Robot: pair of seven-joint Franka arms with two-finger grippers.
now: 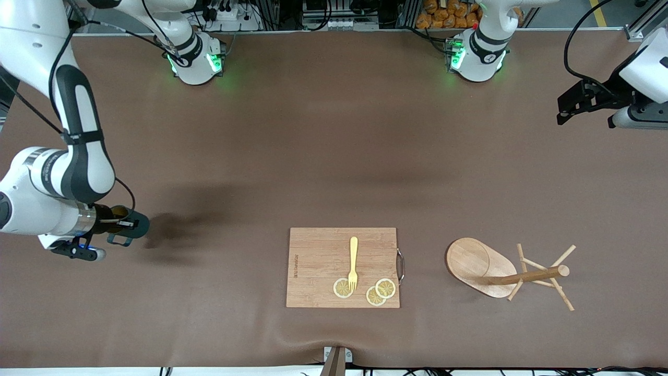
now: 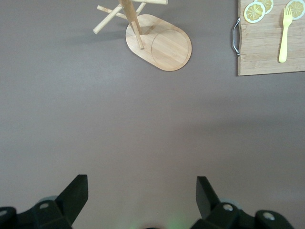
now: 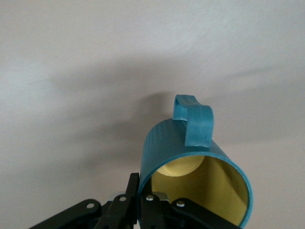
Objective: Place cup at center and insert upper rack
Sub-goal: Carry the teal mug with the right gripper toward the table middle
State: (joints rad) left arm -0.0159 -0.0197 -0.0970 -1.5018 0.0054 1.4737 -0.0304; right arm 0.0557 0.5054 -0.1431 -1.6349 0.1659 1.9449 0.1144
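The dark teal cup (image 1: 131,227) with a yellowish inside is held upright, a little above the table at the right arm's end. My right gripper (image 1: 112,225) is shut on its rim. In the right wrist view the cup (image 3: 190,157) has its handle facing away from the gripper (image 3: 151,200), with one finger inside the rim and one outside. The wooden upper rack (image 1: 501,271) stands on its oval base toward the left arm's end, beside the cutting board. It also shows in the left wrist view (image 2: 159,43). My left gripper (image 1: 566,107) (image 2: 142,183) is open and empty, waiting high over the table's left-arm end.
A rectangular wooden cutting board (image 1: 318,261) lies near the front camera at mid-table. It carries a yellow fork (image 1: 353,263) and three lemon slices (image 1: 385,288). A metal handle is on its side toward the rack. The board also shows in the left wrist view (image 2: 267,52).
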